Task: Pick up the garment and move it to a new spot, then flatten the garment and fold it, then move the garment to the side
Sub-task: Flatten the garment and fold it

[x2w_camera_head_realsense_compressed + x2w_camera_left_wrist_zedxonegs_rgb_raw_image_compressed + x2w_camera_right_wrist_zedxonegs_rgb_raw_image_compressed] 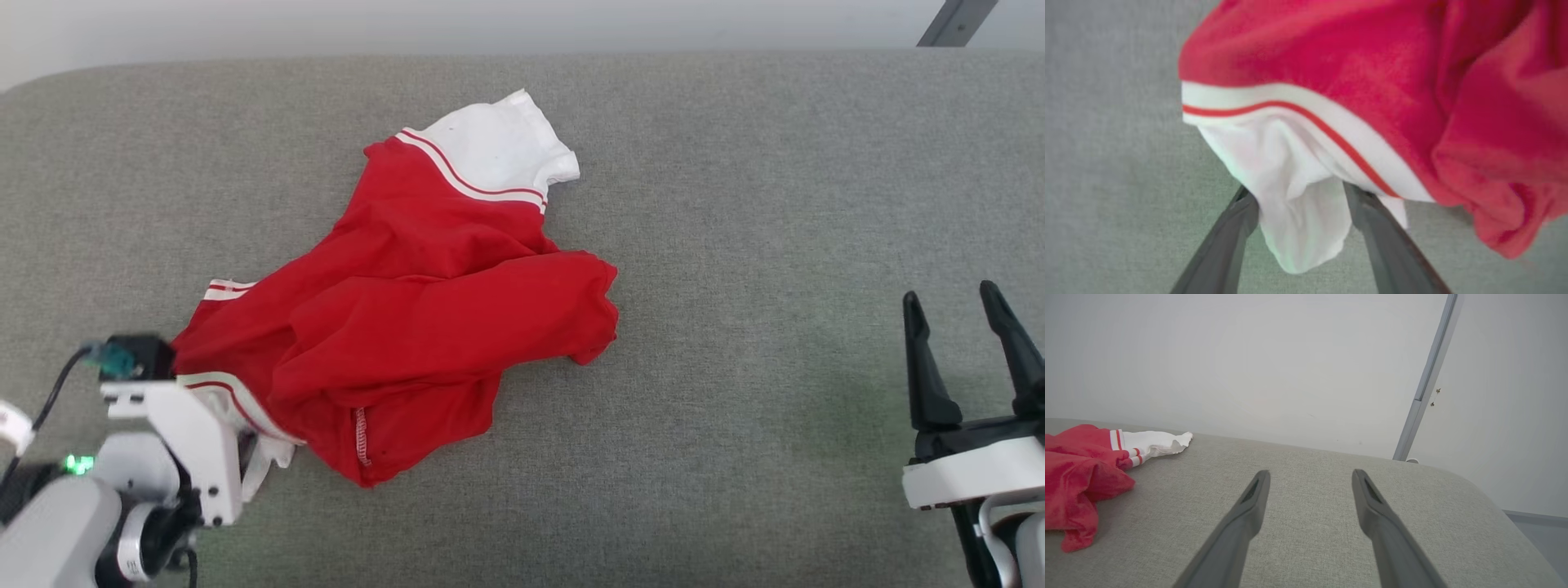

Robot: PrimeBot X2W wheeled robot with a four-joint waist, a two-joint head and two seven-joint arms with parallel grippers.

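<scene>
Left tool (pixel 1298 196) spread astride garment (pixel 1331 53), wrist view

Soft, even, bright light, faint shadows; left wrist view's close garment (pixel 1331 61) blurred, out of focus.

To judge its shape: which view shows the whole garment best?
The head view: the whole crumpled garment lies in it. The left wrist view shows one white sleeve close; the right wrist view, one side at its left edge.
</scene>
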